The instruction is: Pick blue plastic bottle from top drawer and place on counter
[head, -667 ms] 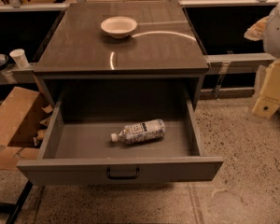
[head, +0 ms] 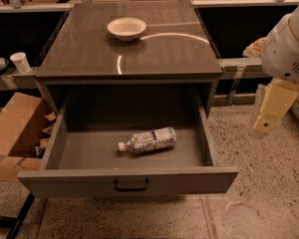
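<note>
the blue plastic bottle (head: pixel 148 140) is seen lying on its side in the open top drawer (head: pixel 124 180), under the counter (head: pixel 89 59), well left of the gripper (head: pixel 265 123), which is held clear of the drawer; its state cannot be told.

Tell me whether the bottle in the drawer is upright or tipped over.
Tipped: the blue plastic bottle lies on its side in the top drawer, cap pointing left. The gripper hangs right of the drawer.
</note>
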